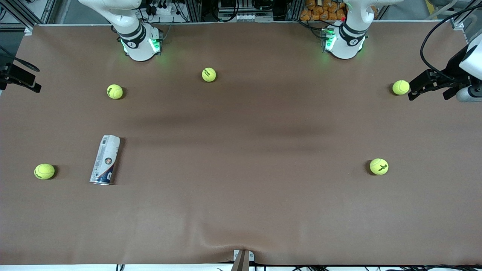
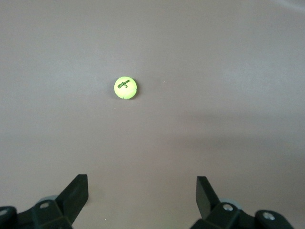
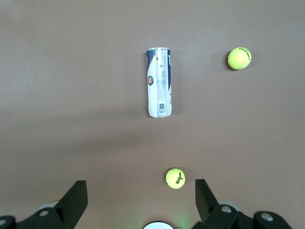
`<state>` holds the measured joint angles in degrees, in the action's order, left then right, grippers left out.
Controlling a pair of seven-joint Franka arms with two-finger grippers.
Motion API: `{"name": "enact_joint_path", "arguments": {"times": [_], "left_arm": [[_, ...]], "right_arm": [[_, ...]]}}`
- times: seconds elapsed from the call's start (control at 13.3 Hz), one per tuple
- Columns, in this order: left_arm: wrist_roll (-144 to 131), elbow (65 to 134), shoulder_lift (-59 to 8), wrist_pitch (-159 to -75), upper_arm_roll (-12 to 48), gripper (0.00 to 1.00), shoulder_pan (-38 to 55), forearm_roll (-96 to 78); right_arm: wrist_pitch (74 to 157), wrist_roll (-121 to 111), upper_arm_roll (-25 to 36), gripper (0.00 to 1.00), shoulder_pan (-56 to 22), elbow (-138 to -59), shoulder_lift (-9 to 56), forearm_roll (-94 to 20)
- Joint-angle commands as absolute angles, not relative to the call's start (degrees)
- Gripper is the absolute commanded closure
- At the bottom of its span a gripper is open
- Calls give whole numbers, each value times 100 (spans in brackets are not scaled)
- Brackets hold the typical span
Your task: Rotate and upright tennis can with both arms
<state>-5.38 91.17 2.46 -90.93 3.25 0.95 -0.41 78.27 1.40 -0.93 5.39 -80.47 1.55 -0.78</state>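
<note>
Nothing of the task is done yet: the tennis can lies on its side on the bench toward the right arm's end, untouched, while the left gripper and the right gripper hang high above with jaws wide and empty.

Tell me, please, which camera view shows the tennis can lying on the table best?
The right wrist view: the tennis can lies on its side near mid-frame, label and silvery rim plain. The front view shows it smaller, toward the right arm's end. The left wrist view misses it.
</note>
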Motion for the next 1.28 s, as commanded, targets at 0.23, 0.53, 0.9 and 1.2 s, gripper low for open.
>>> {"name": "enact_joint_path", "arguments": {"times": [0.23,0.53,0.9,1.2], "left_arm": [[-598,8956,202,-8930,290,0,167,88],[-589,8965,193,-8877,308,0,158,88],[-580,8974,184,-8604,317,0,123,88],[-606,8956,176,-8648,299,0,114,79]], "right_arm": [[7822,44,-167,0,607,-8016,105,-18],[7822,44,-141,0,615,-8077,105,-9],[8295,44,-141,0,607,-8760,447,17],[9147,35,-141,0,562,-8974,1605,96]]}}
